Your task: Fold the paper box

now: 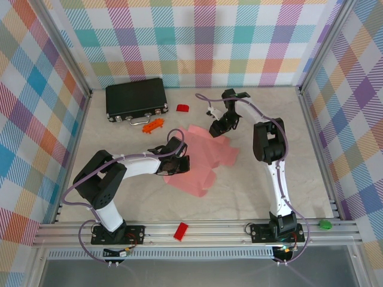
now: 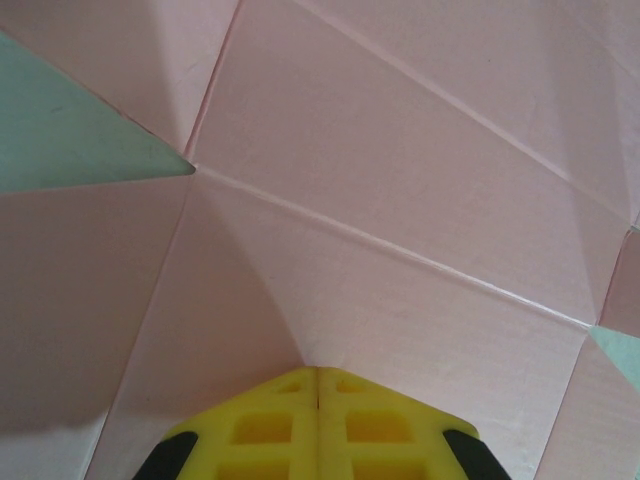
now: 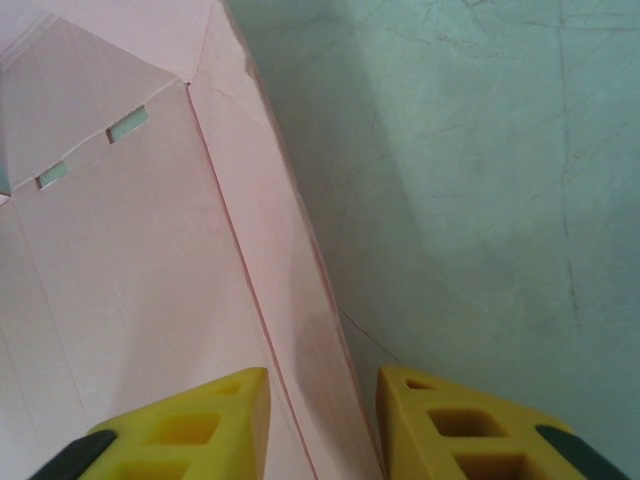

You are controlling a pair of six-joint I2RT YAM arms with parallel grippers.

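Observation:
The paper box (image 1: 203, 160) is a pale pink die-cut sheet lying mostly flat in the middle of the table, creases showing. My left gripper (image 1: 178, 162) rests on its left part. In the left wrist view its yellow fingers (image 2: 318, 372) are shut tip to tip and press on the pink card (image 2: 400, 200) with nothing between them. My right gripper (image 1: 218, 127) is at the sheet's far edge. In the right wrist view its jaws (image 3: 322, 378) stand apart astride a raised edge flap (image 3: 290, 300) of the sheet, with a gap still visible beside the right finger (image 3: 430, 420).
A black case (image 1: 136, 98) lies at the back left. A small red piece (image 1: 182, 107) and an orange piece (image 1: 153, 125) lie near it. Another red piece (image 1: 180, 231) sits on the front rail, and a green object (image 1: 325, 224) sits at the right of that rail.

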